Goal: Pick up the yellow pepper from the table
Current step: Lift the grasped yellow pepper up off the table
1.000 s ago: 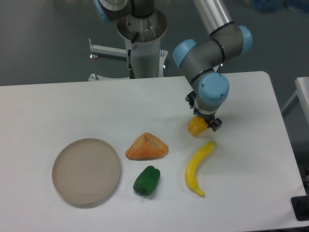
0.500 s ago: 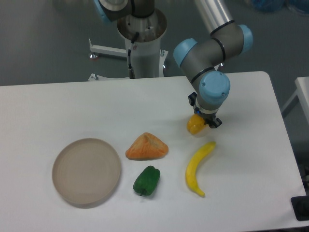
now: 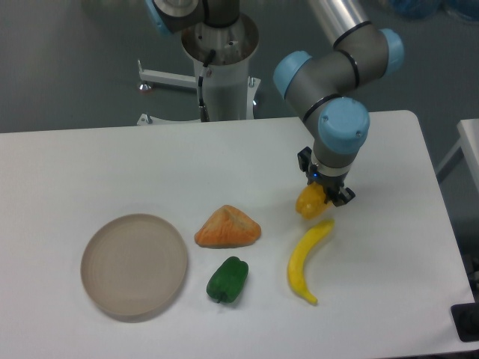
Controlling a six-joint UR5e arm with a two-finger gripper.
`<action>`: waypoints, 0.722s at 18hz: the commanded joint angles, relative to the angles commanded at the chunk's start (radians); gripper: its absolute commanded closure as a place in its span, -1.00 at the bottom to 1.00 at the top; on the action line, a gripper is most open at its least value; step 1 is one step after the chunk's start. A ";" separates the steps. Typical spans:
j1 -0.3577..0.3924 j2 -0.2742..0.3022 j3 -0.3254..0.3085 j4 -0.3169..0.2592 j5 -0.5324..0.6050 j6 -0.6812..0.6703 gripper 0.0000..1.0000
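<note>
The arm's two-finger gripper (image 3: 320, 196) is clamped on the small glossy yellow-orange toy pepper (image 3: 308, 203), which sits low over the large white tabletop (image 3: 112, 172), just above the tip of the long curved yellow banana (image 3: 305, 259). Leftward lie an orange wedge-shaped lump (image 3: 227, 227), a green toy pepper (image 3: 227, 280) and a round beige plate (image 3: 135, 265).

1. The yellow pepper (image 3: 307, 203) is small, stubby and glossy, yellow-orange with a lumpy, rounded body.
2. It sits between my fingers (image 3: 342, 197), pinched from both sides, most of it showing just below and left of them.
3. The table (image 3: 389, 247) is a broad white top with rounded corners, spreading flat beneath my fingers.
</note>
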 joint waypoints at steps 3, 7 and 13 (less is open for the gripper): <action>-0.014 -0.028 0.048 0.005 -0.006 -0.002 0.28; -0.025 -0.046 0.065 0.008 -0.008 -0.015 0.28; -0.029 -0.052 0.071 0.008 -0.006 -0.018 0.28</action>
